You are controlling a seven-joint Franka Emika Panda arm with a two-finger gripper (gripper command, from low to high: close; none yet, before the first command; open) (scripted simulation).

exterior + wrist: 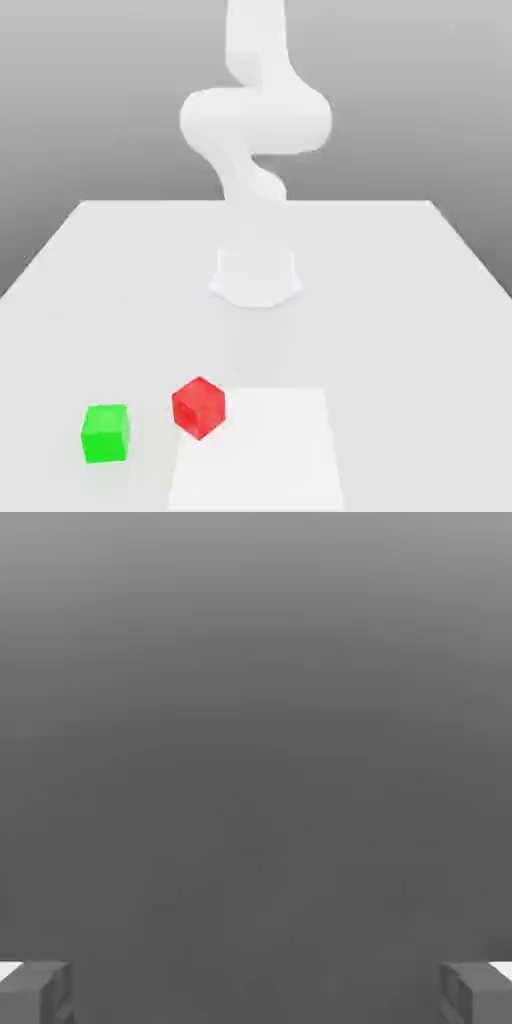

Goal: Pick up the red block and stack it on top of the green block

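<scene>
White table (400, 260), blocks seemingly apart.

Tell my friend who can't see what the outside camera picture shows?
A red block and a green block sit apart on a white table, green toward the exterior view's left. A white robot arm rises behind them.

Place: simulated robot test scene
Evidence: plain white bench (400, 300), featureless grey backdrop, white arm (255, 120) mounted at the bench's far middle

white table (420, 300) — paler square patch (270, 450) near front edge
</scene>
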